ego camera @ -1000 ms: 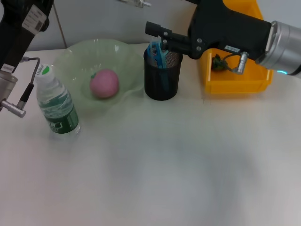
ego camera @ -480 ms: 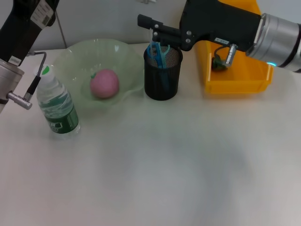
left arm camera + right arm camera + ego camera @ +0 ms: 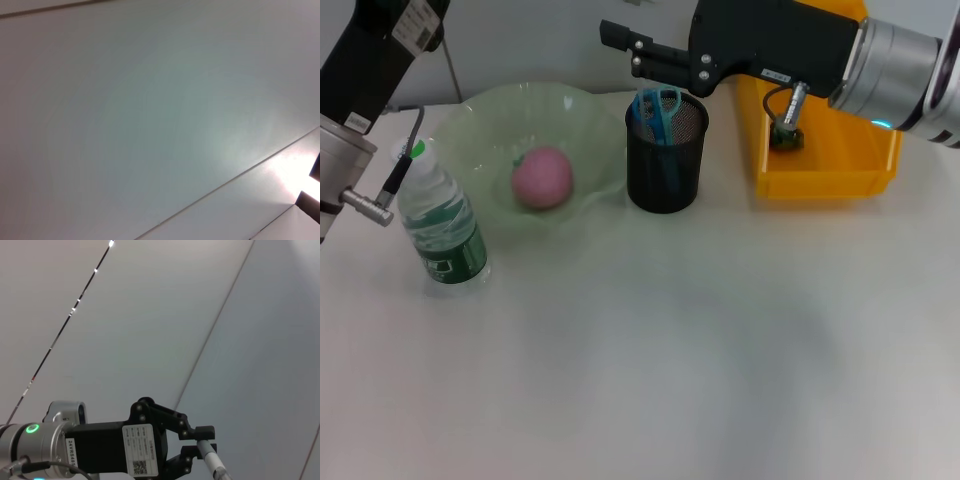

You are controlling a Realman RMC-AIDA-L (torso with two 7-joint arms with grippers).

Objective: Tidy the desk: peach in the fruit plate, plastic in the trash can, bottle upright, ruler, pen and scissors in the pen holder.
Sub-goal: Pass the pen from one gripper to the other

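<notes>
In the head view a pink peach (image 3: 542, 178) lies in the pale green plate (image 3: 480, 120). A clear bottle (image 3: 441, 219) with a green label stands upright left of the plate. The black mesh pen holder (image 3: 665, 152) holds blue-handled scissors (image 3: 658, 105); other items inside are hard to make out. My right gripper (image 3: 620, 47) is open and empty, above and behind the holder, pointing left. My left arm (image 3: 370, 70) is raised at the far left; its gripper (image 3: 202, 439) shows only in the right wrist view.
A yellow bin (image 3: 825, 170) stands right of the pen holder with a small dark green object (image 3: 786, 136) inside. The right arm (image 3: 890, 70) hangs over the bin. The left wrist view shows blank wall and dark gripper fingertips at the right edge.
My right gripper has moved to the left, away from the pen holder's rim. The left arm has shifted slightly. The objects on the table have not moved.
</notes>
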